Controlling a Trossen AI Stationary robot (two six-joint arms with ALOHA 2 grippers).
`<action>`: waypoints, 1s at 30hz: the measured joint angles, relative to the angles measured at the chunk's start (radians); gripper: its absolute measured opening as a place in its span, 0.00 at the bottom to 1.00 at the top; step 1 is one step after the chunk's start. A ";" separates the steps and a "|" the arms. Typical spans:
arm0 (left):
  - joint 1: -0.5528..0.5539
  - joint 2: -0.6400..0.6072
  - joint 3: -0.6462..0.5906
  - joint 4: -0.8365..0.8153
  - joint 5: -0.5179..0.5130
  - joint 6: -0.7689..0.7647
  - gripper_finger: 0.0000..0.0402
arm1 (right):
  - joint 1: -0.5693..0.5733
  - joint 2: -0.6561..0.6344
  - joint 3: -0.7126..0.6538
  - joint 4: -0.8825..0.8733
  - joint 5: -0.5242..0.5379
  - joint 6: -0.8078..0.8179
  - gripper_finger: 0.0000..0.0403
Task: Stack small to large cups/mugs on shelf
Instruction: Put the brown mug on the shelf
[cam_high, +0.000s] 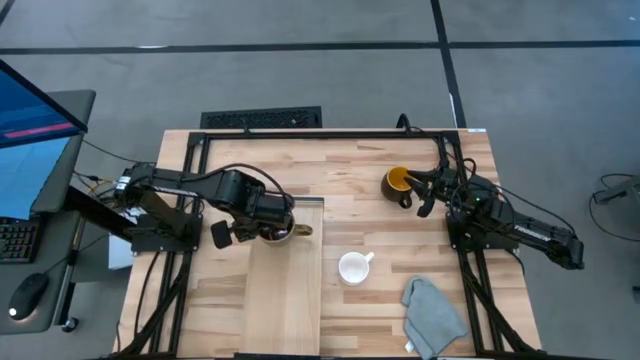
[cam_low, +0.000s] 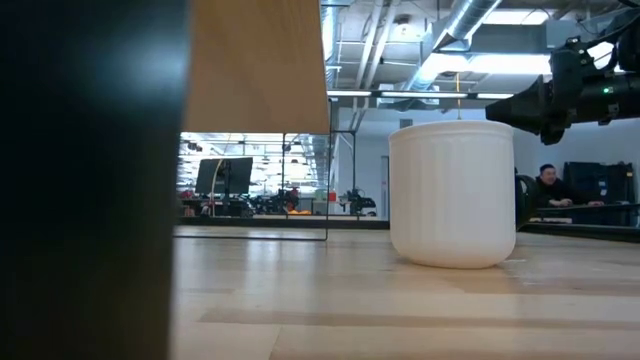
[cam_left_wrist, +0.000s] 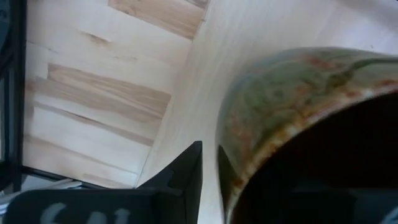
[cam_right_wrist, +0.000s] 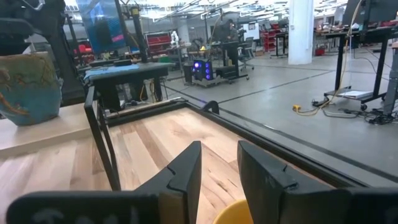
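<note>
The large olive-brown mug (cam_high: 290, 233) stands upright on the far end of the pale shelf (cam_high: 285, 300). My left gripper (cam_high: 272, 226) points down over it, open. In the left wrist view one finger (cam_left_wrist: 186, 180) stands just outside the mug's wall (cam_left_wrist: 267, 106) with a thin gap; the other is hidden in the mug's dark inside. The small white mug (cam_high: 353, 267) stands on the table right of the shelf. The dark mug with the yellow inside (cam_high: 398, 183) stands at the far right, just ahead of my open right gripper (cam_right_wrist: 219, 180).
A grey cloth (cam_high: 430, 315) lies crumpled near the table's front right corner. The shelf is raised above the tabletop on dark legs (cam_low: 90, 180). Black frame rails (cam_high: 330, 132) run along the table's far edge and sides. A person (cam_low: 545, 185) sits far behind the table.
</note>
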 joint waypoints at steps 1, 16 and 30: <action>0.000 0.000 0.000 -0.001 -0.003 0.006 0.24 | 0.000 0.000 0.000 0.000 0.000 0.000 0.31; 0.000 0.000 0.001 0.002 -0.016 0.051 0.24 | 0.000 0.000 0.000 0.000 0.000 0.000 0.31; 0.000 -0.001 0.001 0.008 -0.045 0.079 0.35 | 0.000 0.000 0.000 0.000 0.000 0.000 0.31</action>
